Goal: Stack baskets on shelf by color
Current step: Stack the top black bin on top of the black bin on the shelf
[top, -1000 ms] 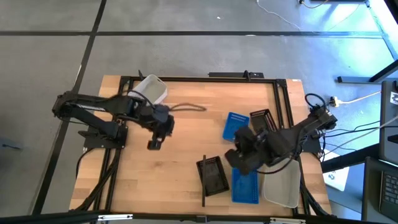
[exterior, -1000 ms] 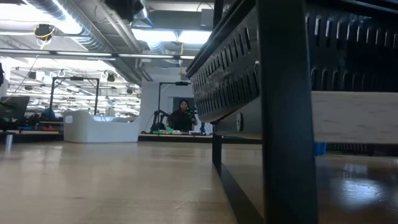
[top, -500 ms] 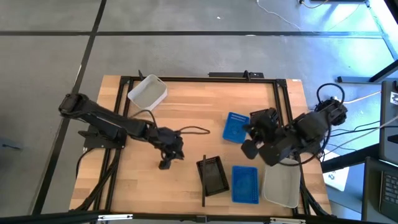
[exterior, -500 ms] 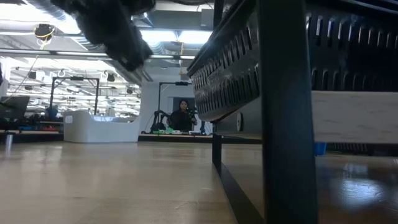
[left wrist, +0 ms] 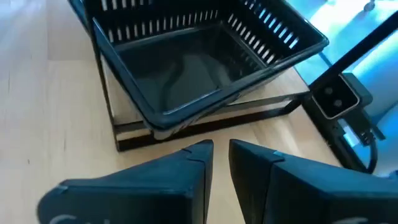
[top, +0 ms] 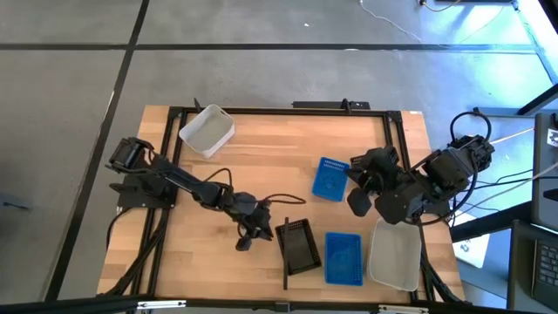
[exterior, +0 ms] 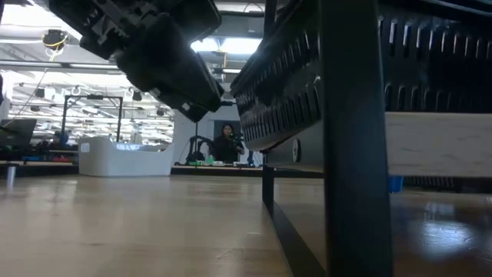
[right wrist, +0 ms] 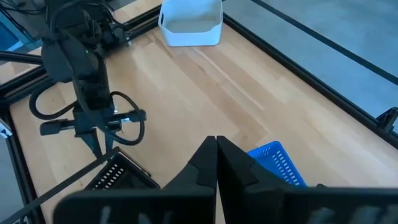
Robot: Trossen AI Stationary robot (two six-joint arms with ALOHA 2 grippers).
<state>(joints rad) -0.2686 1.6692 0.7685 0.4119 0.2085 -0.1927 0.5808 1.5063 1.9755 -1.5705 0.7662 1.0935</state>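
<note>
Having descended, left tool narrowly parted beside black basket; right tool shut, raised.

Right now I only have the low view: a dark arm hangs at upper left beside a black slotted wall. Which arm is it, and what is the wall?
Observer: The left arm; its left hand hovers beside a black basket, whose side is that wall.
Operator: Is it holding anything?
Observer: No. The left wrist view shows its fingers slightly parted, with nothing between them.
Operator: And the other arm?
Observer: The right hand is shut and empty, raised near a blue basket.
</note>
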